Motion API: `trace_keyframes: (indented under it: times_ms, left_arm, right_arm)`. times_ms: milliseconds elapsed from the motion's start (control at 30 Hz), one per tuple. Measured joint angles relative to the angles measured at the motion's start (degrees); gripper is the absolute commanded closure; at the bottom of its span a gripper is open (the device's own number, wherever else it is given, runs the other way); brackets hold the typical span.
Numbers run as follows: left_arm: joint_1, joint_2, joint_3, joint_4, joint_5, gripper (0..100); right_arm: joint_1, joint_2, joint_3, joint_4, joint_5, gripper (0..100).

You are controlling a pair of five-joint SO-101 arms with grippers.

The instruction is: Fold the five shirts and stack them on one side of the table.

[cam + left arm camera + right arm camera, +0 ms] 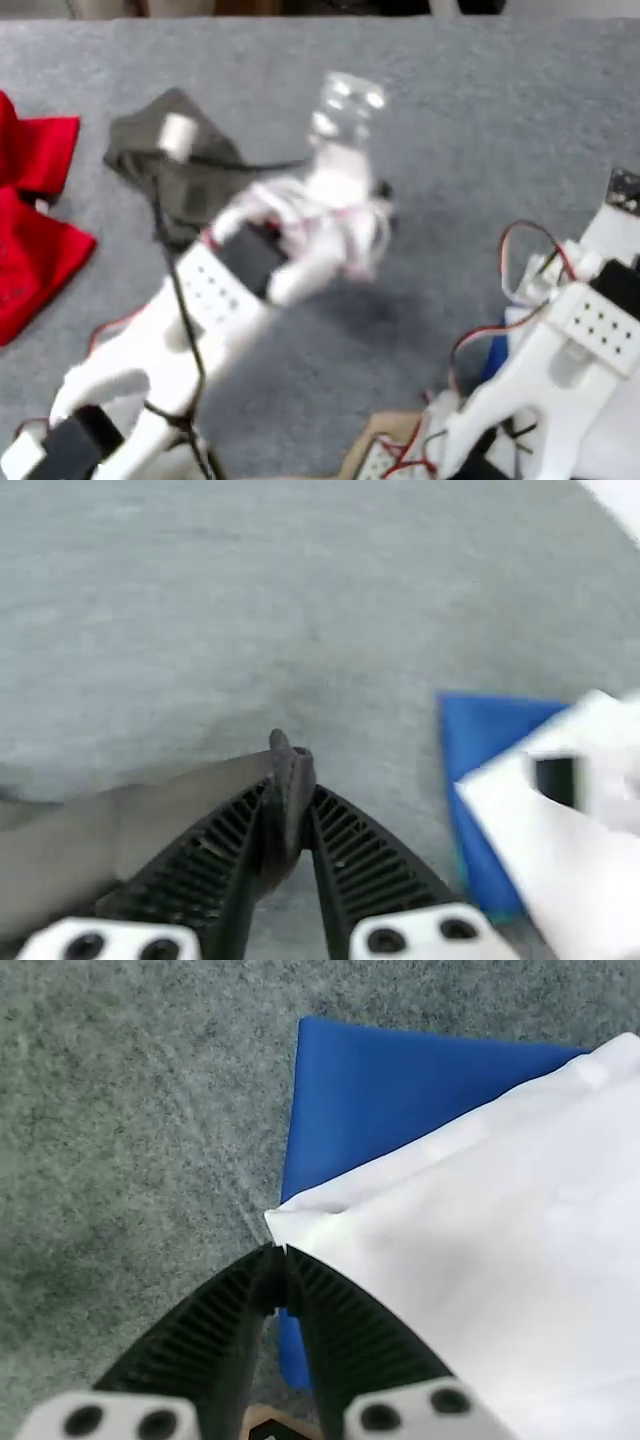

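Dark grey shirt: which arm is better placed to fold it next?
Probably left. The left gripper is shut on the dark grey shirt; the right gripper is beside the white shirt and blue shirt.

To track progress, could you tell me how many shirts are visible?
4: red shirt at the table's left edge, dark shirt in the left gripper, blue shirt beside the right arm, white shirt lying on it. A fifth may be hidden.

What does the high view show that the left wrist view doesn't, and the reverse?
High view adds: red clothing on the table's left side. Left wrist view adds: the left gripper shut on a fold of the dark shirt. Shared: the dark shirt, the blue shirt and the grey table.
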Motion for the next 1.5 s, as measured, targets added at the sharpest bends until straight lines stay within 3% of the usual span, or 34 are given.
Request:
trace_keyframes:
  times_ms: [167, 367, 533, 733, 900, 1067, 1200, 1333, 1500]
  left_arm:
    - [10.02, 0.44, 2.02, -0.09, -5.45, 98]
    - [7.38, 8.09, 10.37, -4.22, -9.85, 94]
    - [-1.14, 13.36, 10.73, -4.92, -9.49, 89]
    - [-12.22, 14.15, 11.08, -4.84, -4.13, 78]
    - [-20.48, 14.15, 10.37, 0.09, -1.14, 78]
    - [-34.64, 14.15, 9.93, 3.34, -1.05, 78]
    - [-46.86, 14.51, 12.13, 3.52, -1.23, 78]
    - [-55.91, 14.68, 17.58, -1.76, -2.99, 78]
    - [-60.84, 14.68, 28.31, -17.49, -2.81, 78]
  right_arm:
    - [3.52, 0.00, 0.00, 0.00, 0.00, 99.3]
    - [7.65, 0.00, 0.00, 0.00, 0.00, 99.3]
    - [7.91, 0.00, 0.00, 0.00, 0.00, 99.3]
    - [6.95, 0.00, 0.00, -0.18, 0.35, 99.3]
    - [2.55, 0.00, -1.05, -0.18, 8.44, 99.3]
    - [-3.52, 0.79, -5.36, -1.58, 15.03, 99.3]
    - [-9.14, 7.47, -9.41, -1.58, 15.74, 99.2]
    - [-14.59, 17.49, -15.65, 2.90, 13.01, 96.8]
    - [-24.26, 31.30, -25.67, 13.36, 10.99, 90.3]
